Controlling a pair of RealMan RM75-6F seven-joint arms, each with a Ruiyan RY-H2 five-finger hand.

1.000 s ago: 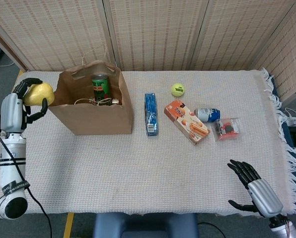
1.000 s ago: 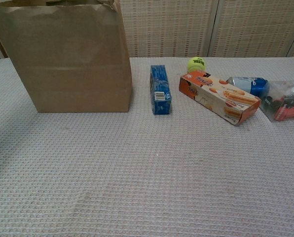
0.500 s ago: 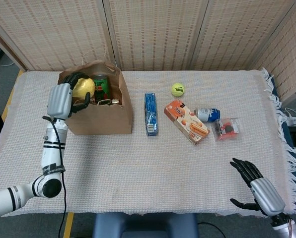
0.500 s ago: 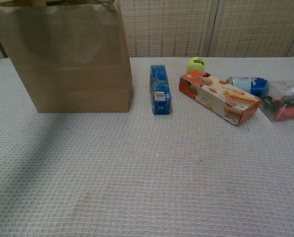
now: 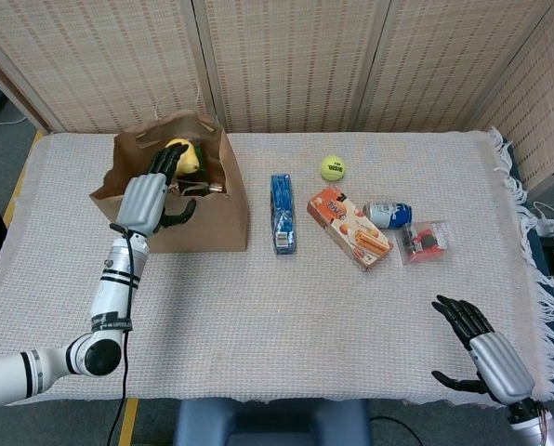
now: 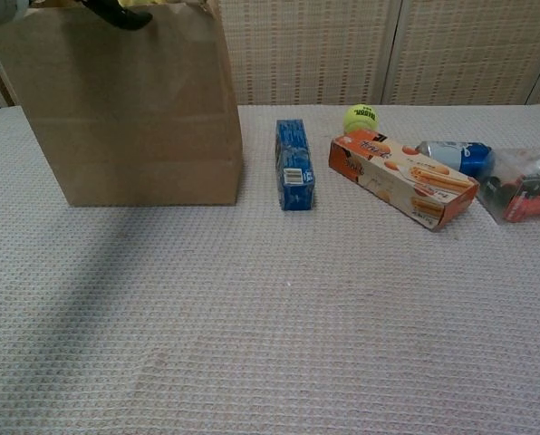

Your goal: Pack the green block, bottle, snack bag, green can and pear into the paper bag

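Standing open on the bench (image 5: 258,307): paper bag (image 5: 198,218), pear (image 5: 181,156) inside near the top. Above the bag's mouth, left robot hand (image 5: 151,197), fingers spread, gripping nothing. Right of the bag: blue box (image 5: 282,214), tennis ball (image 5: 332,168), orange box (image 5: 348,227). Far right of the bag, right robot hand (image 5: 477,348), open, empty.
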